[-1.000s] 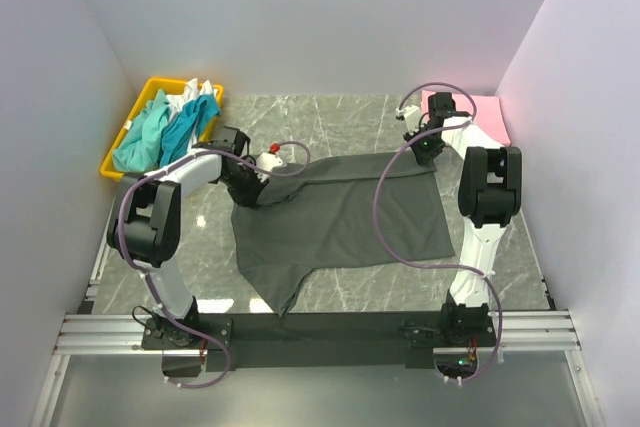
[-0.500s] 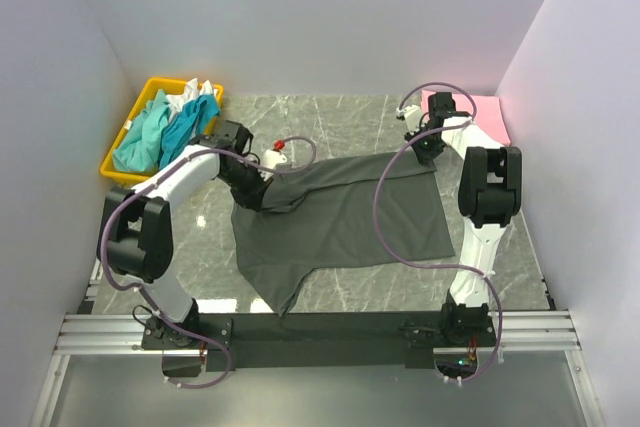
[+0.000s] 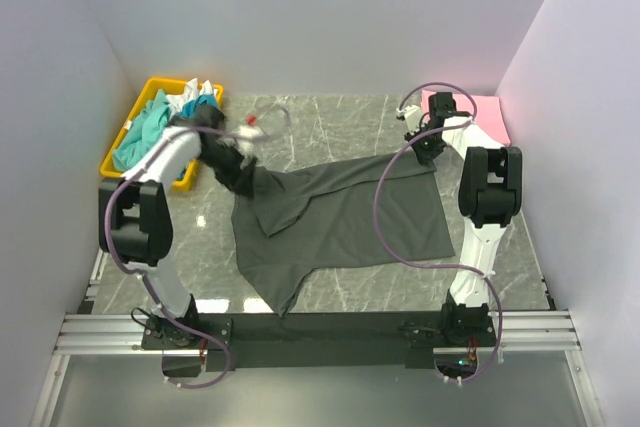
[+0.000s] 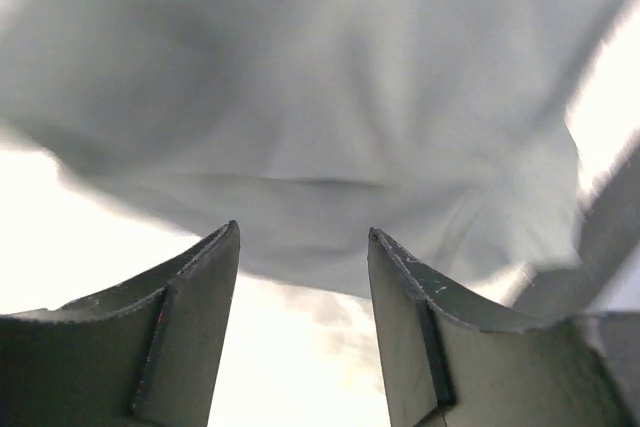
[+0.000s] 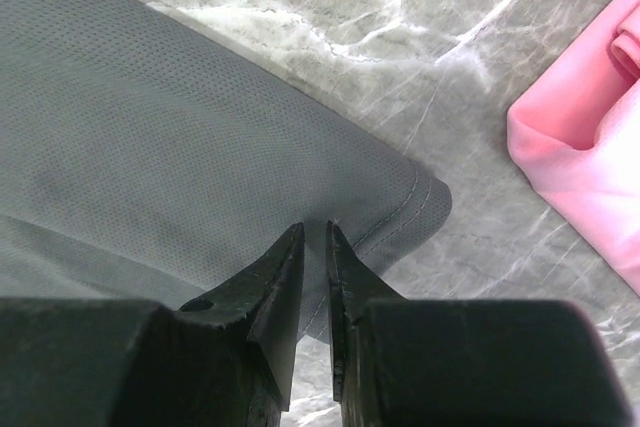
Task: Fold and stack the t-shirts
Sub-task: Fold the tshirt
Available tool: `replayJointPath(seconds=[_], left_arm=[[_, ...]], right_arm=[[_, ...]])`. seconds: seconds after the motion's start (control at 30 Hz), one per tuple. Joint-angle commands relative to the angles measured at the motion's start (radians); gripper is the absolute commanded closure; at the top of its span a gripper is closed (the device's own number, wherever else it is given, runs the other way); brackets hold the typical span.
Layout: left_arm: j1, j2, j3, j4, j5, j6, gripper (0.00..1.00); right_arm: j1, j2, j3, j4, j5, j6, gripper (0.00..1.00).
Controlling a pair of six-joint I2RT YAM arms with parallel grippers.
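Because the dark grey t-shirt (image 3: pixel 350 217) is thin, limp knit cloth, it will sag, stretch and crease wherever it is lifted, so the safest places to take it are the seamed edges: hem corners, shoulders and sleeve ends, where the doubled fabric gives the fingers something to bite. It lies mostly flat in the middle of the counter (image 3: pixel 330 122), with its far left part folded over in a flap. The left hand is wide open with nothing between its fingers; blurred grey cloth fills the view just past the tips, and whether it touches them I cannot tell. The right hand (image 5: pixel 314 229) is closed to a thin slit at the shirt's far right hem corner and appears to nip the cloth there. A pink t-shirt (image 3: pixel 488 117) sits folded in the far right corner, while the teal and white t-shirts (image 3: pixel 150 127) are heaped in the yellow tray (image 3: pixel 165 83). Being light, the shirt should slide easily on the polished stone, so one corner wants anchoring while another is carried over.
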Motion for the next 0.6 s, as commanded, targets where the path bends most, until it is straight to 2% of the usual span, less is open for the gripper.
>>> replayJointPath(seconds=[0.0,0.13,0.23,0.57], left_arm=[[0.097,0.007,0.164,0.047,0.061,-0.05,0.4],[0.108,0.071,0.224,0.159,-0.007,-0.104,0.38],[0.107,0.125,0.252,0.203,-0.005,-0.159,0.38],[0.078,0.205,0.181,0.384,-0.102,-0.27,0.33]], right_arm=[[-0.013,-0.077,0.044,-0.002,-0.042,0.01,0.78],[-0.011,-0.051,0.101,-0.025,-0.058,0.034,0.78],[-0.011,-0.017,0.129,-0.028,-0.051,0.04,0.78],[0.039,0.041,0.118,0.003,-0.013,0.043,0.78]])
